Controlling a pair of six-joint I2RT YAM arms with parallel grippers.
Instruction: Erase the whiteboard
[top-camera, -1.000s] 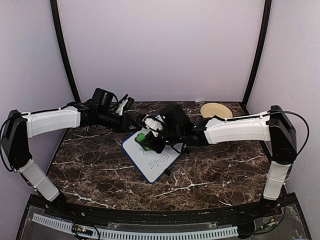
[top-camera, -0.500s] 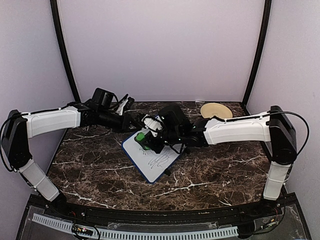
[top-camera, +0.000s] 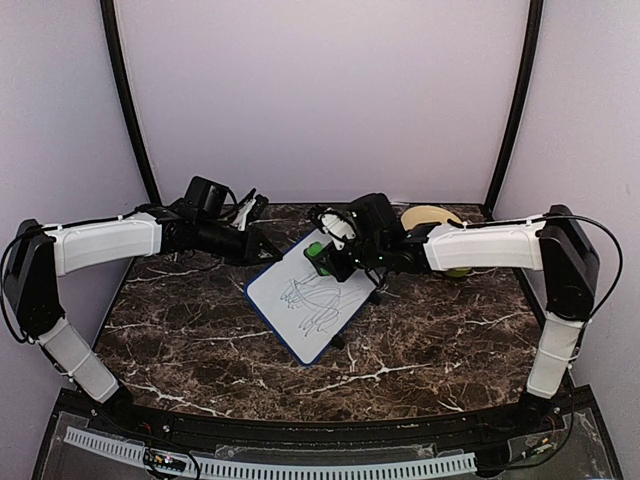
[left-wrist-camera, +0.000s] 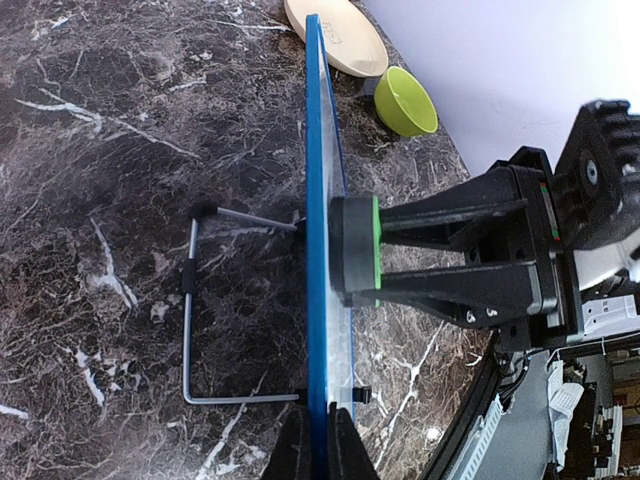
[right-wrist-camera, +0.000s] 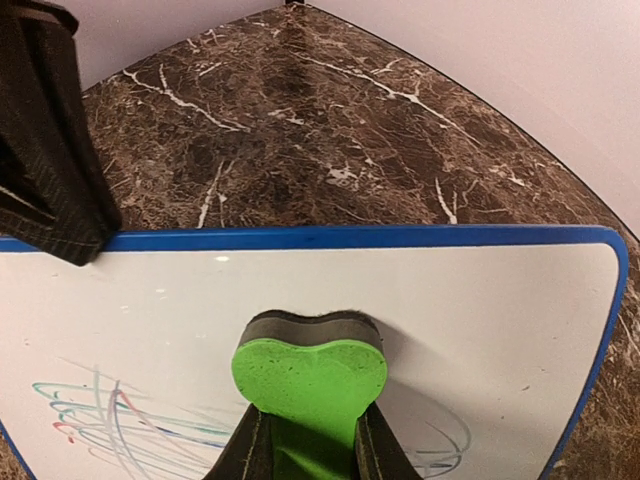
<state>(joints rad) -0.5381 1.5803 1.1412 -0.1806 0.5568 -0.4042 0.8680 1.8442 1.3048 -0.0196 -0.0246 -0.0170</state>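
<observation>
The whiteboard (top-camera: 310, 300) stands tilted on its wire stand (left-wrist-camera: 190, 300) mid-way across the table (top-camera: 190, 335). It is white, blue-rimmed and round-cornered, with coloured scribbles across its middle and its top strip plain white.

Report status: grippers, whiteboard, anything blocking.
Left gripper clamped on whiteboard rim. Right gripper presses green eraser against it. Scribbles not yet erased. Plate, bowl apart.

Soft, even light, weak shadows, sharp views; faint glint on the whiteboard (right-wrist-camera: 480, 300).
</observation>
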